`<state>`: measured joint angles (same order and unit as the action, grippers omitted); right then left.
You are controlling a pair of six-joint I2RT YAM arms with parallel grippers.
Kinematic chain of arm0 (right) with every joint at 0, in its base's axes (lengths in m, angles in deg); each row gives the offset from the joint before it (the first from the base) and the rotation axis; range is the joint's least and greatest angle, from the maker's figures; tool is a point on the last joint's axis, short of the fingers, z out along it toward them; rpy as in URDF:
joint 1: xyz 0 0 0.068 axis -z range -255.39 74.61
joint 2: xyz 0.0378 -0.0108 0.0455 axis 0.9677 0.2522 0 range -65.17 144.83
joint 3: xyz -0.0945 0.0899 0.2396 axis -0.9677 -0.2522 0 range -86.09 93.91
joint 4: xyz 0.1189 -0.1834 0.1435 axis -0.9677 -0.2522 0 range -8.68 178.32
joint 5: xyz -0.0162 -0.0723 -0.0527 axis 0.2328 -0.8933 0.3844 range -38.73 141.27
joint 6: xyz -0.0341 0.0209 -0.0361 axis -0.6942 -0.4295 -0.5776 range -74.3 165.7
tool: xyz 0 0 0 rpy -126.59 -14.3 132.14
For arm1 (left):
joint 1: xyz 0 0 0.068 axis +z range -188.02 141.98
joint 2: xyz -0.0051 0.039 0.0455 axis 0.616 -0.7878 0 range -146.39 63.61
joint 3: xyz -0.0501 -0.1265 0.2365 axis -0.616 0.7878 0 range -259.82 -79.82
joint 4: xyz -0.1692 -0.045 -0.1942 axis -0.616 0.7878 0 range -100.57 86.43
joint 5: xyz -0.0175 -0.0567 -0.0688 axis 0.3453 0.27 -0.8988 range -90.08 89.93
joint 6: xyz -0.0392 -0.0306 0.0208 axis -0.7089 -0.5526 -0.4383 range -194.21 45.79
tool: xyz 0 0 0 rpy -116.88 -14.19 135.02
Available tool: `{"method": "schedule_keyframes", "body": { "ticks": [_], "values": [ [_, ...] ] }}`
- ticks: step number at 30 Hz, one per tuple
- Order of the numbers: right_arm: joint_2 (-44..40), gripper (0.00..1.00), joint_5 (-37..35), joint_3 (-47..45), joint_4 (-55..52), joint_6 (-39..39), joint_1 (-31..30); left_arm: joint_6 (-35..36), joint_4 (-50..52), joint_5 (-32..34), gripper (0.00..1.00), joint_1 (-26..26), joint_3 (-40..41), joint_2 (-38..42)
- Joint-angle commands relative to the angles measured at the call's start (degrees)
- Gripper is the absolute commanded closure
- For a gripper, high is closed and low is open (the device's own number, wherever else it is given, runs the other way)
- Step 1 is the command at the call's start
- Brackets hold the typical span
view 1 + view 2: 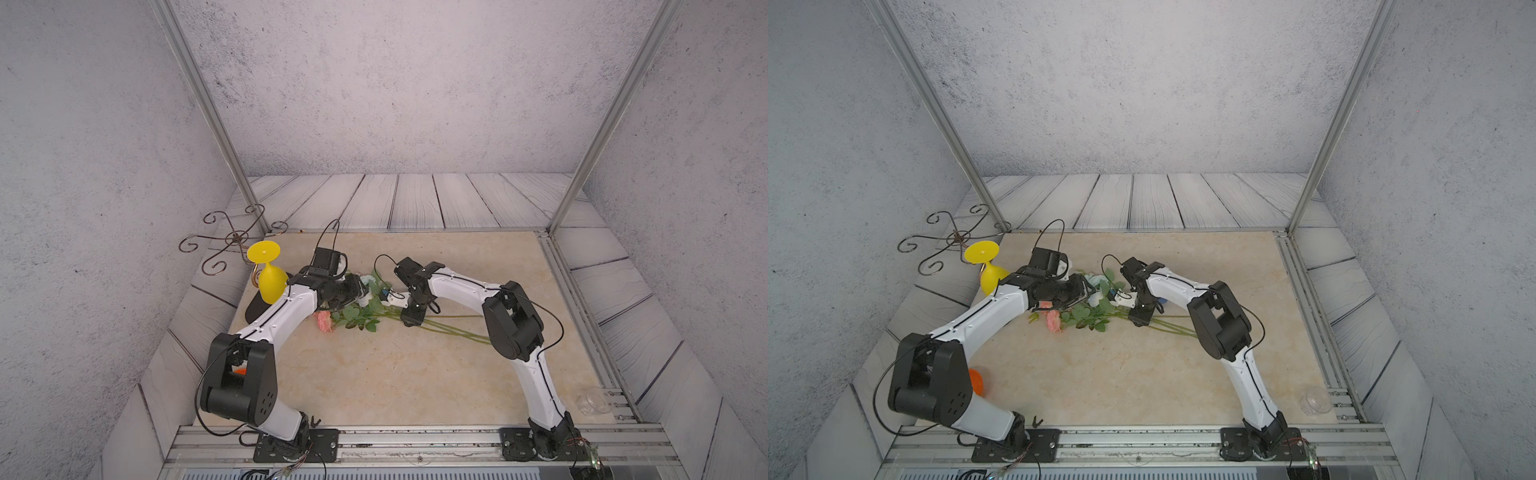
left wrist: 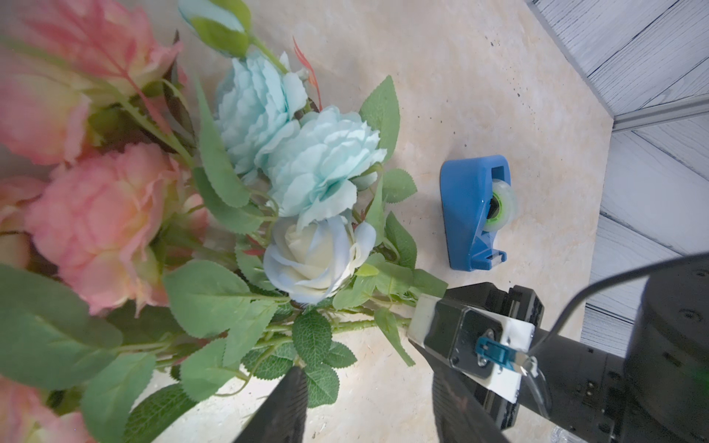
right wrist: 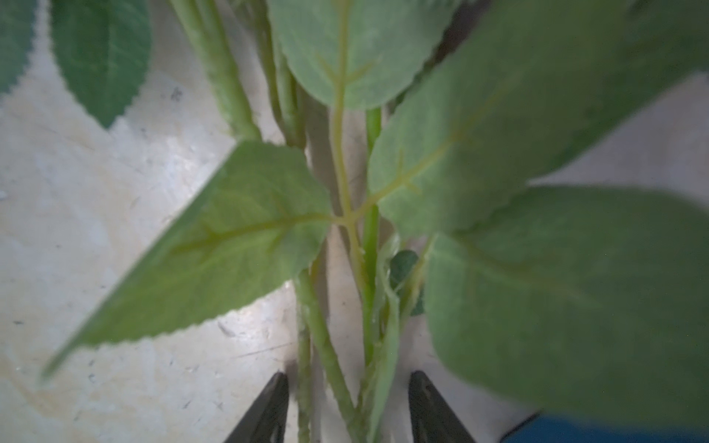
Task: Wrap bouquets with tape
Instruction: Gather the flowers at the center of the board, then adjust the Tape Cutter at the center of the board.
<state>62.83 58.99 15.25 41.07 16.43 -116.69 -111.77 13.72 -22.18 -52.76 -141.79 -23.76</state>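
The bouquet [image 1: 357,316] [image 1: 1088,316] lies flat on the table in both top views, with pink and pale blue blooms [image 2: 303,172] at the left and long green stems [image 1: 453,328] running right. My left gripper [image 2: 360,364] [image 1: 365,297] hovers by the blooms, open, with only a leaf and bare table in view between its fingers. My right gripper [image 3: 349,374] [image 1: 409,322] points down over the stems [image 3: 326,356]. Its jaws straddle them with a gap on each side, open. The tape, a blue dispenser [image 2: 474,214] with a pale roll, stands on the table just behind the right gripper. The right arm mostly hides it in the top views.
An upturned yellow goblet [image 1: 270,274] and a scrolled metal stand [image 1: 232,239] sit at the table's back left. A clear plastic cup [image 1: 594,401] lies at the front right corner. An orange object [image 1: 976,382] shows behind the left arm's elbow.
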Motion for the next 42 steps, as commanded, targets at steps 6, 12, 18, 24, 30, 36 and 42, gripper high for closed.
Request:
{"method": "schedule_keyframes", "body": {
  "ticks": [6, 12, 18, 24, 30, 36, 42],
  "values": [
    [-8.5, 0.39, -0.5, 0.0, 0.1, 3.4, 0.2, -0.2, 0.2, 1.2, 0.44, 0.2, -0.7, 2.0],
    [-19.3, 0.32, -2.5, -7.4, 7.6, 10.1, 1.9, 1.6, 0.5, 2.0, 0.40, -1.4, -3.1, 2.9],
    [-23.4, 0.11, -12.1, -8.2, 12.5, 22.2, 5.8, 3.4, 0.4, 1.4, 0.31, -5.7, -9.4, 1.0],
    [-16.5, 0.13, 5.4, -1.6, 4.7, 40.0, 17.1, 1.9, -0.8, -1.9, 0.10, -9.7, -17.1, -5.3],
    [-11.1, 0.15, 10.2, -0.8, 4.7, 40.4, 18.7, -4.8, -2.5, -5.5, 0.19, -12.5, -22.5, -14.5],
    [-7.8, 0.16, 21.2, -4.1, 9.7, 42.8, 18.8, -4.0, 1.8, -4.1, 0.24, -14.3, -26.9, -20.2],
    [-5.1, 0.16, 24.9, -5.6, 11.3, 43.9, 18.7, -4.7, 2.6, -3.4, 0.26, -14.3, -25.8, -19.6]
  ]
}}
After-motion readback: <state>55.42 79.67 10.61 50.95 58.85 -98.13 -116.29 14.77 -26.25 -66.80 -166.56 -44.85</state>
